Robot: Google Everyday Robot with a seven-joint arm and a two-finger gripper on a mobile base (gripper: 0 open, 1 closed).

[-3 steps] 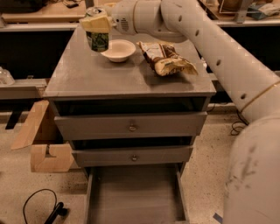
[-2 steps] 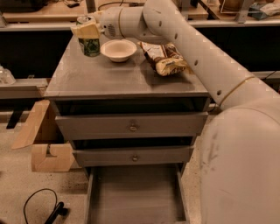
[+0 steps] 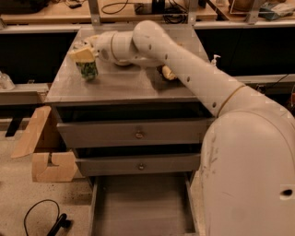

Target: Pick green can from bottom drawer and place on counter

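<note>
The green can (image 3: 87, 70) stands upright at the left side of the counter (image 3: 124, 85), touching it or just above it. My gripper (image 3: 83, 54) is at the can's top, its yellowish fingers (image 3: 81, 53) closed on the can. My white arm reaches in from the lower right, across the counter. The bottom drawer (image 3: 143, 205) is pulled open at the foot of the cabinet, and its grey floor shows nothing in it.
A brown and yellow snack bag (image 3: 167, 72) peeks out behind my arm on the counter. Two closed knobbed drawers (image 3: 138, 134) sit below. A cardboard box (image 3: 46, 152) and a black cable (image 3: 44, 216) lie on the floor left. A wooden bench (image 3: 115, 9) stands behind.
My gripper has carried the green can leftward and toward the counter's front, away from the bowl, and lower. The bowl is now hidden behind my arm.
</note>
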